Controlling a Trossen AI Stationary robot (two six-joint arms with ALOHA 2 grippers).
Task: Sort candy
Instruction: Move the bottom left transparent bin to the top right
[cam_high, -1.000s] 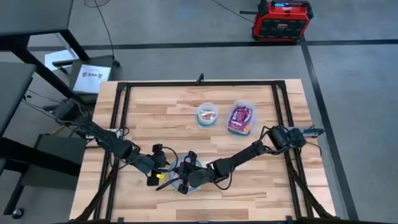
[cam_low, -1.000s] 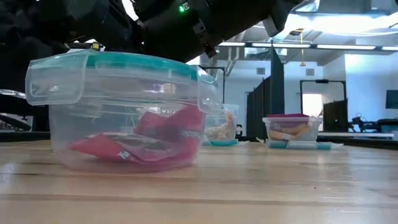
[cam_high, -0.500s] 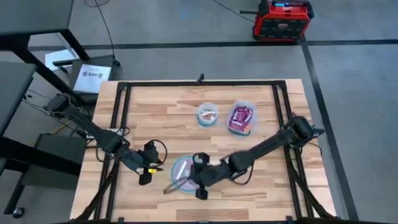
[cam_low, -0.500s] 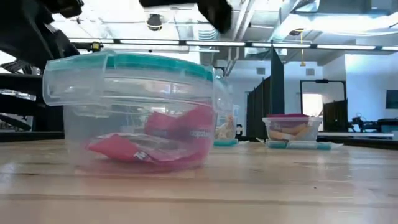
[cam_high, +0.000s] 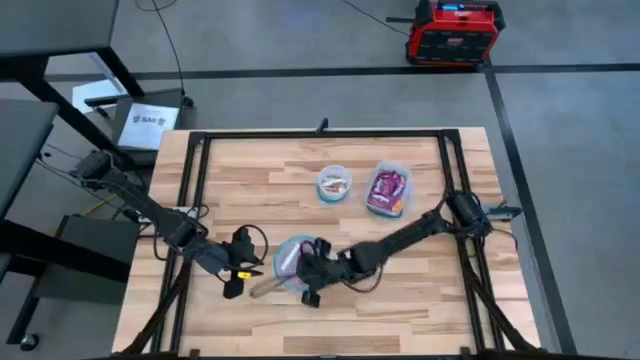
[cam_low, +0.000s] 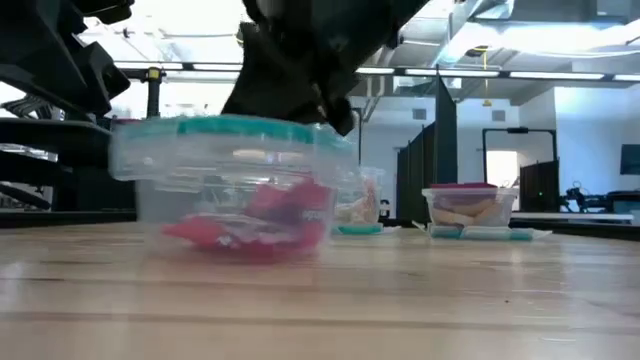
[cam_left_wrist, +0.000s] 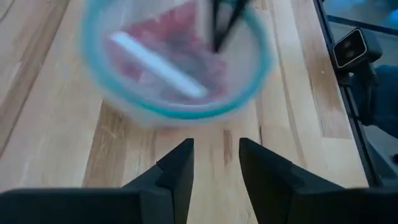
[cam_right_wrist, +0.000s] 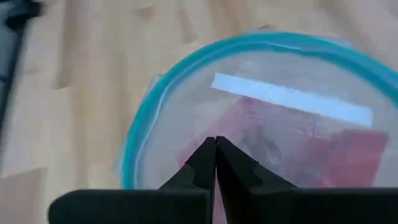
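Round container (cam_high: 290, 258) shifted; three containers total.

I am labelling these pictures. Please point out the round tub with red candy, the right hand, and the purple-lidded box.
Round tub (cam_right_wrist: 144, 118): right wrist view, teal rim.
Right hand (cam_right_wrist: 215, 144): right wrist view, closed fingertips.
Purple-lidded box (cam_high: 387, 189): high view, lid centre.

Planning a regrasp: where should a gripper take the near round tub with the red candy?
Probably by a side latch tab of the tub, coming in level from the left gripper's open side. The lid is on, flat and wide, so the top offers no pinch, and the shut right gripper is over it.
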